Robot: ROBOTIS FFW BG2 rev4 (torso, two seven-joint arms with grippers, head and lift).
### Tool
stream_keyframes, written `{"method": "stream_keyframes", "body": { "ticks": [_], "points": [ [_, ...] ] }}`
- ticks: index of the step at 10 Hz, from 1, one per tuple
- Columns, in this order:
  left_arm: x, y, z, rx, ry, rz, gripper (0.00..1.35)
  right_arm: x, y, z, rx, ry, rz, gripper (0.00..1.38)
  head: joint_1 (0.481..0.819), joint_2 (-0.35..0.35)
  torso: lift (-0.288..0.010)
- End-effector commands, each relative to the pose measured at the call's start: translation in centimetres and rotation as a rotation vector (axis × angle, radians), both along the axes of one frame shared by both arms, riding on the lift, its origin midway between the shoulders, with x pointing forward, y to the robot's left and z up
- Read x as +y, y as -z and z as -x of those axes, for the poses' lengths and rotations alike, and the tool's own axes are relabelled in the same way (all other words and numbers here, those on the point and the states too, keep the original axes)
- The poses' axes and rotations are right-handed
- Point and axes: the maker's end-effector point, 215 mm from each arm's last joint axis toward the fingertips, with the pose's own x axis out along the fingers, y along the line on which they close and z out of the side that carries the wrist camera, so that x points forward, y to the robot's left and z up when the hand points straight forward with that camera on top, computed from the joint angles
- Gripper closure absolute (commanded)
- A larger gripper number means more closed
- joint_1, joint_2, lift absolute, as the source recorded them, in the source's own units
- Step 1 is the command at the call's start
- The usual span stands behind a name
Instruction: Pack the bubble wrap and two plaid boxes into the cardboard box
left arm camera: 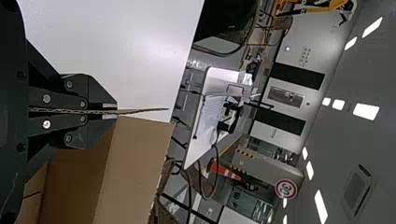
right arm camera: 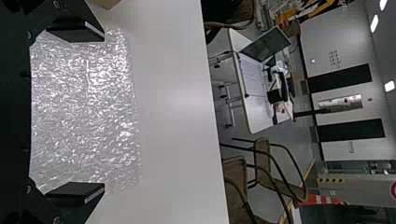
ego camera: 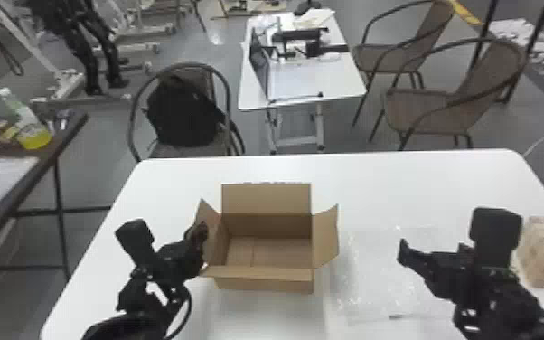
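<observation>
Head view: cardboard box [ego camera: 269,282] upright and open on the white table [ego camera: 167,181], near the middle of the frame, flaps spread, floor inside visible. Left gripper [ego camera: 202,228] at the box's left flap [ego camera: 210,216], left of centre. Left wrist view gives the detail: left gripper [left arm camera: 116,111] drawn together, pinching the cardboard edge between its fingertips. Bubble wrap [ego camera: 366,271] lies flat on the table just beside the box, right of centre and low in the frame. Right gripper [ego camera: 433,255] at that side, lower right. Right wrist view shows the right gripper [right arm camera: 103,112] spread wide, nothing between its fingers, the bubble wrap behind the gap. Plaid boxes [ego camera: 541,253]: pale checked block at the right edge of the frame, on the table beyond the right arm; cannot tell whether it is one box or both pressed together. Background: black backpack [ego camera: 183,110] on a chair, upper left of centre; smaller white desk [ego camera: 300,101] with papers and equipment, upper middle; bottle of yellow liquid [ego camera: 34,135] on a dark table, far left.
</observation>
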Motion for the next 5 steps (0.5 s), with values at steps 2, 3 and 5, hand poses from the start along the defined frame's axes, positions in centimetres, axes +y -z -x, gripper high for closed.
{"method": "stream_keyframes", "body": {
  "ticks": [2,3,5],
  "points": [
    [-0.6,-0.1,-0.2,-0.001,0.008,-0.002,1.21,1.6,2.7,0.0,0.233,-0.008,0.017,0.13,0.695,0.180,-0.014],
    [-0.7,-0.3,-0.4,-0.005,0.011,-0.004,1.21,2.6,3.8,0.4,0.329,-0.027,0.002,0.08,0.695,0.182,-0.014],
    [-1.2,-0.7,-0.9,-0.011,0.020,-0.009,1.21,2.5,5.9,0.6,0.441,-0.029,0.012,0.07,0.695,0.194,-0.014]
  ]
}}
